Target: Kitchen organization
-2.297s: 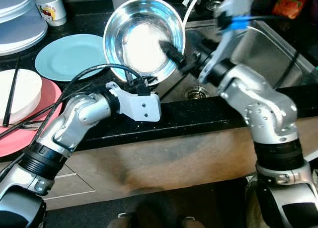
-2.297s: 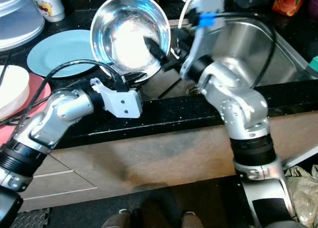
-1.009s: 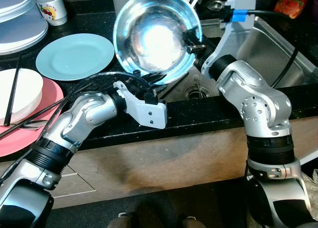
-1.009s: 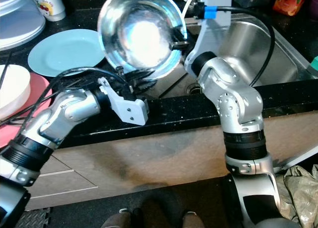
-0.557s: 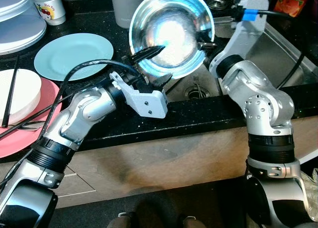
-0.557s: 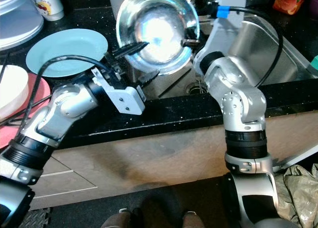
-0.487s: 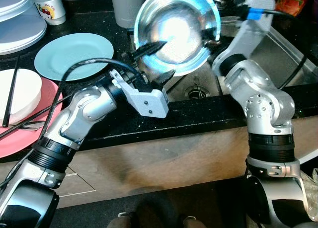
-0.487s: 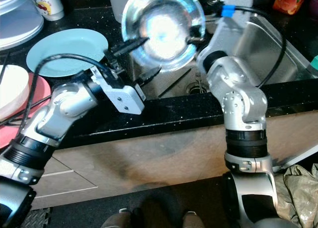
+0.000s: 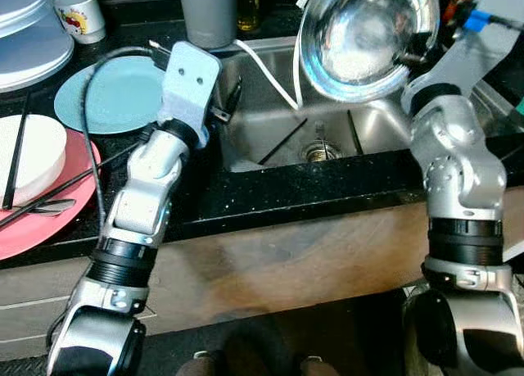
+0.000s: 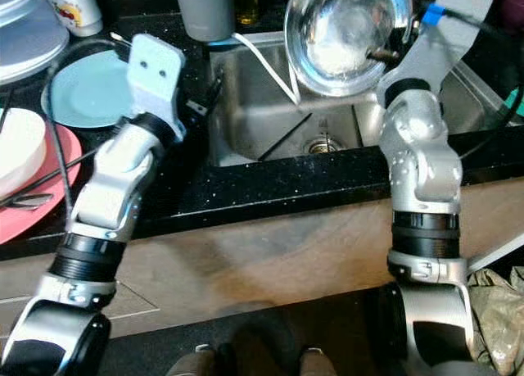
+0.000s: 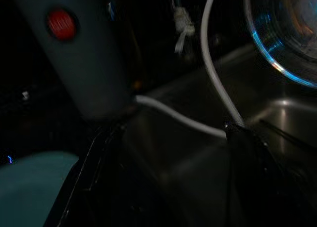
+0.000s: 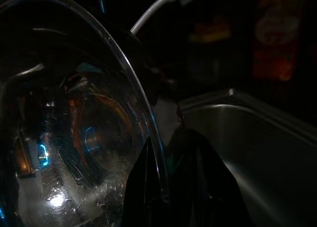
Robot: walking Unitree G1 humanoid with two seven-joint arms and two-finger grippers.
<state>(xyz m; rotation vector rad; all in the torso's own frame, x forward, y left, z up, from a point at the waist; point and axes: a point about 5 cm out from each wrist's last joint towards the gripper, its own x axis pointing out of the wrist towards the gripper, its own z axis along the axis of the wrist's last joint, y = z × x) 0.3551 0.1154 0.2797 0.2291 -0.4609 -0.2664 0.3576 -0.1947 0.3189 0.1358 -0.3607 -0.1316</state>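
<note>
- Right gripper (image 9: pixel 407 58) sits in the upper right of the head view, pinched onto the rim of the steel bowl (image 9: pixel 364 32). In the right wrist view one black finger is inside the wall and one outside, so it's a rim pinch, which makes sense for a thin-walled bowl.
- The bowl is up in the air over the sink (image 9: pixel 270 122), tipped so its open side faces the camera. My guess is it's held tilted over the basin so any drips land there.
- Left gripper (image 10: pixel 214 97) is at the sink's left edge, middle-left of the frame, holding nothing. Its fingers look spread apart in the left wrist view, well clear of the bowl.
- A white hose (image 9: pixel 266 65) runs across the back of the sink, and a grey cup (image 9: pixel 209 11) stands on the counter behind it.
- Further left: a blue plate (image 9: pixel 110 93), a pink plate (image 9: pixel 49 220) with a white bowl (image 9: pixel 29 155) and chopsticks on it, and a mug (image 9: pixel 79 14) in the upper left corner.
- Those dishes look grouped as a staging pile, so the steel bowl probably goes somewhere off to the right.
</note>
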